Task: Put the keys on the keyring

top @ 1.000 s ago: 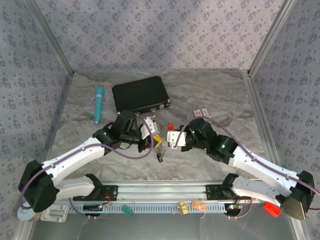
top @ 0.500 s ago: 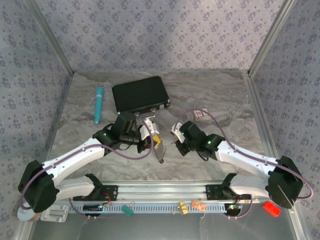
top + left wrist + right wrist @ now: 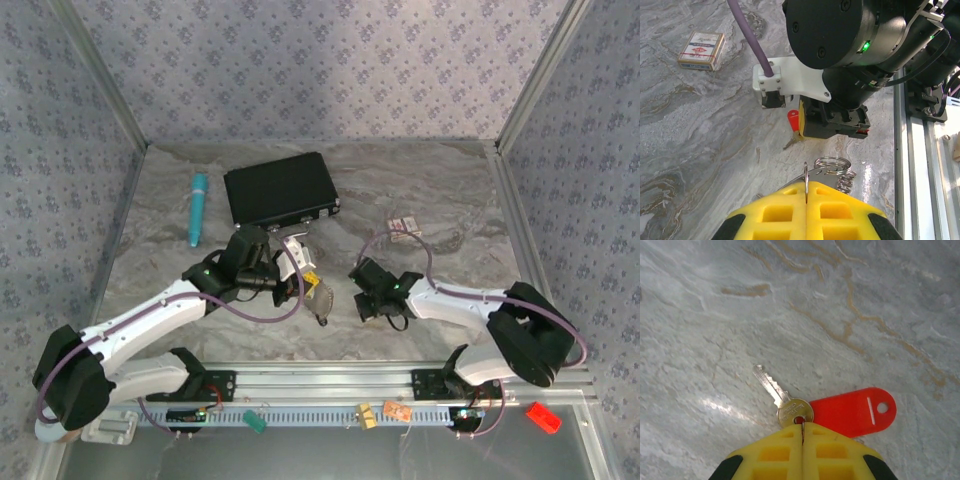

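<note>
Case (image 3: 281, 190), black, flat on marbled table (image 3: 440, 180). Left gripper (image 3: 806, 194) just nearer arm bases than case; yellow fingers pinched shut on keyring (image 3: 832, 164) wire ring, pale fob (image 3: 322, 300) just beside it. Right gripper (image 3: 802, 432) near-right of case, clamped on small ring through key (image 3: 785, 400) head. Red tag (image 3: 855, 411) attached at key head, right of fingers.

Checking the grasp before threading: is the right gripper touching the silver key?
Touching. The right wrist view shows the right gripper shut on the thin ring through the key's round head.
</note>
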`<state>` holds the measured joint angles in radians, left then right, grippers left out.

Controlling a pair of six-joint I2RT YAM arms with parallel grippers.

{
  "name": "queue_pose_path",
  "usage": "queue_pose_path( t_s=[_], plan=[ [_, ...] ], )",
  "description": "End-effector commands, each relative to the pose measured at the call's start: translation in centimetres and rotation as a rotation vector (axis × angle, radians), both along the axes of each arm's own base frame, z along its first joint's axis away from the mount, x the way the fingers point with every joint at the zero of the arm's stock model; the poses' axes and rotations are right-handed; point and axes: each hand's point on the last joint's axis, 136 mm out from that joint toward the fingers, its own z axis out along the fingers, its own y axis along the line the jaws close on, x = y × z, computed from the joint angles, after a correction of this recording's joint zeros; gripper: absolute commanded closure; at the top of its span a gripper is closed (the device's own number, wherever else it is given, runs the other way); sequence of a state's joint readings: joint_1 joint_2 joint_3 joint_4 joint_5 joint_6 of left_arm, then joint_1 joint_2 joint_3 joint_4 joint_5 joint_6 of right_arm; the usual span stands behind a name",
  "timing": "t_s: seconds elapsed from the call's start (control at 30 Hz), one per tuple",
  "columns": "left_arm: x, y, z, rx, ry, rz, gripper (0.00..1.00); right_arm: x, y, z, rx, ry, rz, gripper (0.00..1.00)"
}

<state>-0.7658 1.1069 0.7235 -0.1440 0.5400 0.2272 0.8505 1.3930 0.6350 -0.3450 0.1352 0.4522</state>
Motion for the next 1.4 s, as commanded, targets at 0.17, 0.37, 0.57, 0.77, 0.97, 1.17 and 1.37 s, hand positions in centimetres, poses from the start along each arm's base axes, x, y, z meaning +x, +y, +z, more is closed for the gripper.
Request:
queue_pose_path(
  t_s=[0.17,0.37,0.57,0.77,0.97,1.17,1.37],
  plan=[
    [0.0,0.3,0.1,-0.003,-0.033,-0.001,1.0,-0.7,-0.1,-1.7,-0.018,0.094,-0.064,0.9],
    [0.0,0.3,0.1,-0.002,-0.034,0.001,1.0,-0.6,-0.1,-1.2,-0.02,0.089,-0.064,0.78],
    [0.1,0.2,0.0,-0.001,-0.034,0.001,1.0,-0.2,0.0,-0.2,-0.012,0.072,-0.073,0.75],
    [0.1,0.2,0.0,0.001,-0.033,0.0,1.0,0.1,-0.2,0.8,-0.016,0.048,-0.085,0.73],
    [0.1,0.2,0.0,0.0,-0.033,0.0,1.0,0.1,-0.3,0.6,-0.021,0.048,-0.093,0.76],
    [0.1,0.2,0.0,-0.001,-0.031,0.0,1.0,0.2,-0.1,0.9,-0.024,0.04,-0.089,0.8],
    [0.1,0.2,0.0,0.0,-0.032,0.0,1.0,0.4,-0.3,1.3,-0.05,0.02,-0.089,0.79]
  ],
)
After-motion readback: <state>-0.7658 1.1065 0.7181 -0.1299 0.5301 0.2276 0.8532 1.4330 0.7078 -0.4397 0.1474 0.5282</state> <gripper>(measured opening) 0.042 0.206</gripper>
